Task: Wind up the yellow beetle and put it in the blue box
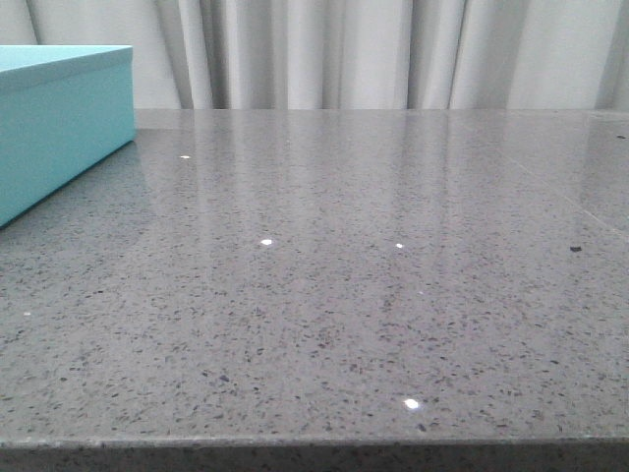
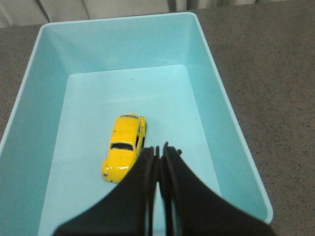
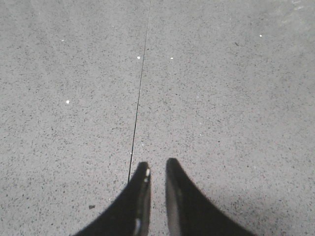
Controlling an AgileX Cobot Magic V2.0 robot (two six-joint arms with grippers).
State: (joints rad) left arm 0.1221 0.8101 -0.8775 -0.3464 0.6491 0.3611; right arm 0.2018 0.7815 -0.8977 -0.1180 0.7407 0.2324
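looks like we're basically done: yellow beetle sits mid-frame inside the blue box, left gripper clenched on nothing, right gripper nearly closed and empty.

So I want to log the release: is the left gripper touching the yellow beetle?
Cannot tell. In the left wrist view the left gripper, closed, overlaps the yellow beetle lying in the blue box; no gap or contact shows.

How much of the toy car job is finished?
Nearly all, it seems. The small glossy yellow toy car sits on the floor of the big turquoise-blue box. The left gripper above it holds nothing, jaws shut. Winding can't be checked. No lid shows, so closing may be left.
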